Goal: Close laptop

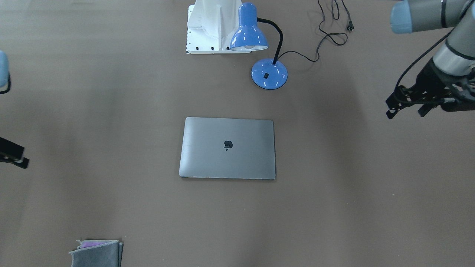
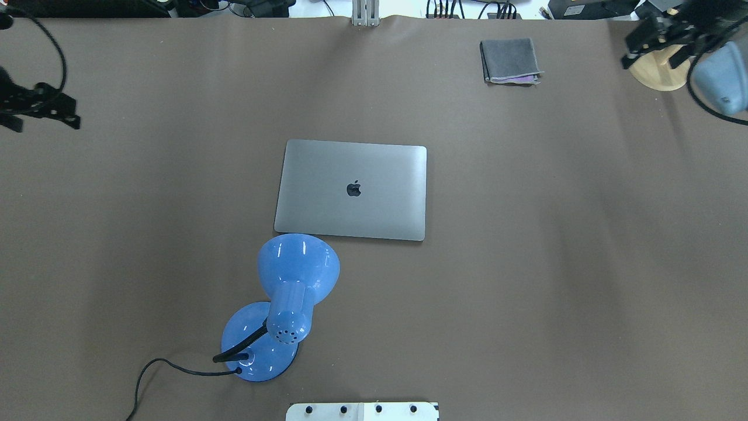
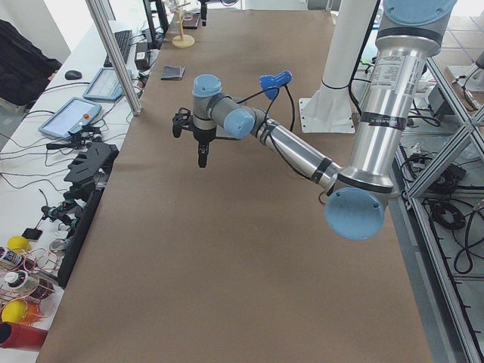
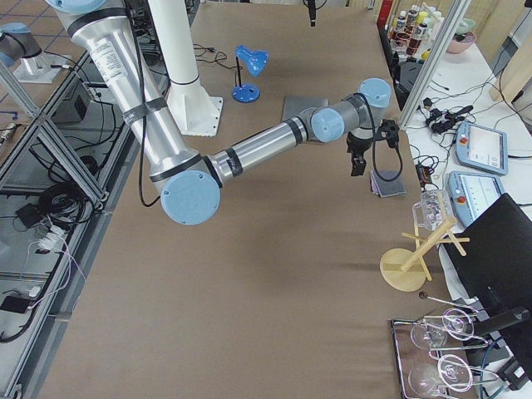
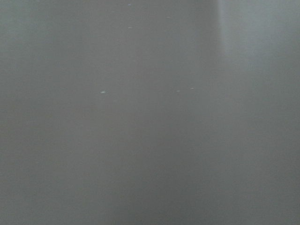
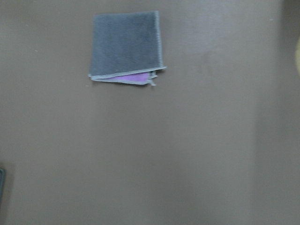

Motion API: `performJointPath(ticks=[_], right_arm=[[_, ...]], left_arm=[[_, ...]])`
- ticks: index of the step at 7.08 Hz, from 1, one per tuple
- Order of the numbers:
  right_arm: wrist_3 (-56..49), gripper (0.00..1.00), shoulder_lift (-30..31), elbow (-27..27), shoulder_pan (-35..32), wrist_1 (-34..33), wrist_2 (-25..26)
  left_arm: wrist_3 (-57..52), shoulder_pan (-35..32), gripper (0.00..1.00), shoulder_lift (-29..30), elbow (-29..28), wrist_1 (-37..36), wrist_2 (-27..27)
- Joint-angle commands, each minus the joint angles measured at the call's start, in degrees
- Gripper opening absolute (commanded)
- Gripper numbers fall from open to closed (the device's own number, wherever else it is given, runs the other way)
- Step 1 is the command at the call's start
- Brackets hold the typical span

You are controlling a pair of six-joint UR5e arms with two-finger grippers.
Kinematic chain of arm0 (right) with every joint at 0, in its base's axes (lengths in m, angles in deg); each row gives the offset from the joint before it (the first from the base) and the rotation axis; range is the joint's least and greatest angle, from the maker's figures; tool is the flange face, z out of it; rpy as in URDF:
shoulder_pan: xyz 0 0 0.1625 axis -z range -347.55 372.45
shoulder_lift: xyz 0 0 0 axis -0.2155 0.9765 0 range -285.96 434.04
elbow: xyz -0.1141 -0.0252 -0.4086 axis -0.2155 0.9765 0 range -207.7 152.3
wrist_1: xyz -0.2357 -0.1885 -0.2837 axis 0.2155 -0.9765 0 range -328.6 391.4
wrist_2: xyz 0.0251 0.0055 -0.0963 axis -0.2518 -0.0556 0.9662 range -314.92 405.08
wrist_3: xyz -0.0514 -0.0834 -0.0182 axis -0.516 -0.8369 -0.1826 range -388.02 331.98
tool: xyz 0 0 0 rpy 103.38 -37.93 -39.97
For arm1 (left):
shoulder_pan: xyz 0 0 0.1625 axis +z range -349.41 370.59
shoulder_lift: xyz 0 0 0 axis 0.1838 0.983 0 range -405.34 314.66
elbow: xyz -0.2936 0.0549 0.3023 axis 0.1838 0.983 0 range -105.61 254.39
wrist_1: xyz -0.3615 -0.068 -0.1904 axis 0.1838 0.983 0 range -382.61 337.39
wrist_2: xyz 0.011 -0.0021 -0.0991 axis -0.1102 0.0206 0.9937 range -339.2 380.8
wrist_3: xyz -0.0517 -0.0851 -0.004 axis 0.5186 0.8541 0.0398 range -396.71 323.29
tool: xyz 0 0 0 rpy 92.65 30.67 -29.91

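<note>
Metal, smooth and space-grey: the laptop [image 2: 374,175] lies shut and flat at the middle of the table [image 2: 526,292], a thin rounded slab with a dark apple logo on its lid. Just beside it stands a glossy blue lamp [image 2: 295,275]; a folded grey cloth [image 2: 509,59] lies farther off. My left pincer [image 1: 406,111] hangs out at one side, fingers apart. My right pincer [image 2: 650,58], also apart, hangs near the cloth. Both are well apart from the laptop.
</note>
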Motion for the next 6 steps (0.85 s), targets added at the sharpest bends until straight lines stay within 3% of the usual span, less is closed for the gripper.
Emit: performJointPath(ticks=[1,2,3,5,6], right_arm=[[-24.9,1.00,5.2,0.0,-10.1,-11.6,1.4],[-31.4,1.00,7.9,-0.4,-13.8,-17.7,1.6],[-33.2,1.00,11.7,-0.9,-16.8,-19.5,1.0],[-32.4,1.00,25.0,-11.7,-17.0,-18.7,1.2],[-32.3,1.00,26.8,-12.7,-17.7,-18.7,1.1]], left_arm=[[-6.7,-7.4,0.98,-8.2,1.2,0.0,4.4],[-9.5,-8.9,0.98,-9.5,-0.6,0.2,4.4],[-11.8,-10.7,0.98,-9.9,-2.2,0.2,4.4],[-12.0,-12.3,0.98,-10.0,-5.0,0.2,4.5],[-12.1,-12.5,0.98,-12.0,-5.6,1.1,5.2]])
